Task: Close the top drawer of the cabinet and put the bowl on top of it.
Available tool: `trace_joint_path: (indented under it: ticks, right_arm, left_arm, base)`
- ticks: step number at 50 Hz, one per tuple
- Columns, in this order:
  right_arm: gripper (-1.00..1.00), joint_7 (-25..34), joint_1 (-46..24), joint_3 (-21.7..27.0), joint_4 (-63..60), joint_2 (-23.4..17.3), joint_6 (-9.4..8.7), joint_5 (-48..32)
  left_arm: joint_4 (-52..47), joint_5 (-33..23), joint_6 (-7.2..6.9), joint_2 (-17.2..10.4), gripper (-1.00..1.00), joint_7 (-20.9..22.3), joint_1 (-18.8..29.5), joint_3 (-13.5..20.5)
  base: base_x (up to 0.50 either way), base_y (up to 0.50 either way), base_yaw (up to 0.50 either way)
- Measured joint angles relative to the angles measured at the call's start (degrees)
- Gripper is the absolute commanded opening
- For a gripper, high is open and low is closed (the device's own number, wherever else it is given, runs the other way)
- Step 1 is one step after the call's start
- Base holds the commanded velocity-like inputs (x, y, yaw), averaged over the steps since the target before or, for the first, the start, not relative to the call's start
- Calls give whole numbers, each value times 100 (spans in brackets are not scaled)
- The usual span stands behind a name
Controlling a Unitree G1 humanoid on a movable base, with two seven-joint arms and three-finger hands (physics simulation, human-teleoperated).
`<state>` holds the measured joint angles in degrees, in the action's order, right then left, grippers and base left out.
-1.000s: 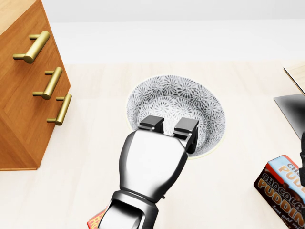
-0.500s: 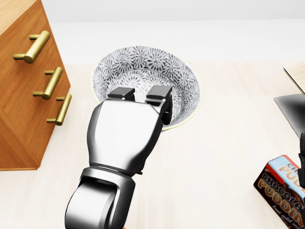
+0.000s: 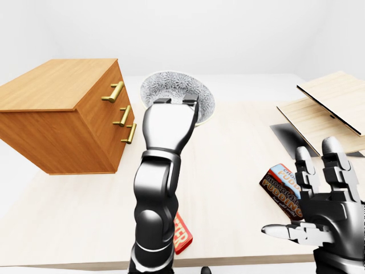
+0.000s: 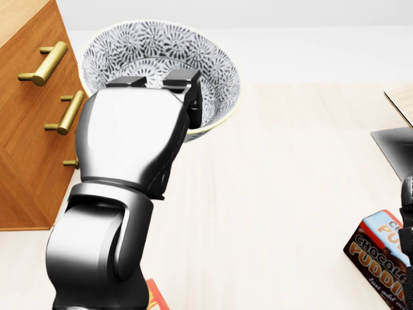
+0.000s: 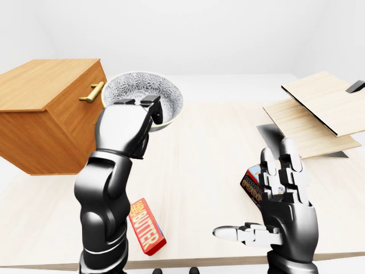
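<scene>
A grey-and-white patterned bowl (image 4: 161,51) hangs above the table, tilted, right beside the drawer side of the wooden cabinet (image 3: 57,108). My left hand (image 4: 158,84) is shut on the bowl's near rim, fingers hooked inside it. The cabinet's three drawer fronts look flush; the top drawer's brass handle (image 4: 44,63) shows at the head view's left, while my hand hides the lowest handle. My right hand (image 5: 262,197) hovers open at the lower right of the eye views, holding nothing.
A chocolate pudding box (image 4: 381,252) lies at the right, close to my right hand. Near the table's bottom edge a red butter box (image 5: 147,225) lies by my left arm. Tilted wooden boards (image 3: 325,108) over a dark slab (image 4: 395,148) stand at the right.
My left hand has carried the bowl up and to the left, off the table and close to the cabinet's drawers. The camera stayed still and the right hand moved slightly left.
</scene>
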<state>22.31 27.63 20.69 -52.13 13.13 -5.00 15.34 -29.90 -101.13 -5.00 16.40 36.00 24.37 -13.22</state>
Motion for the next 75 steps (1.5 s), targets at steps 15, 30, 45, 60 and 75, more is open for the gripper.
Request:
trace_joint_path:
  ticks: [15,30,45,60,75]
  right_arm:
    - [100,-84,-9,-125,82,-71,0,-94]
    - [100,-158,12,-241,145,-131,0,-151]
    - [100,-257,8,-385,255,-211,0,-230]
    - [100,-353,29,-522,319,-288,24,-295]
    - [100,-385,65,-566,328,-317,49,-296]
  left_arm:
    - [353,106,0,-456,-100,400,1228,645]
    - [730,417,0,-1200,-100,400,2214,1145]
    - [1181,1429,0,-2235,-100,197,2491,1649]
    - [1762,2775,0,-3386,-100,-420,2516,2136]
    - [2495,3967,0,-4290,-100,-1205,2696,2390]
  base:
    - [0,0,0]
    - [0,0,0]
    - [0,0,0]
    - [0,0,0]
    - [0,0,0]
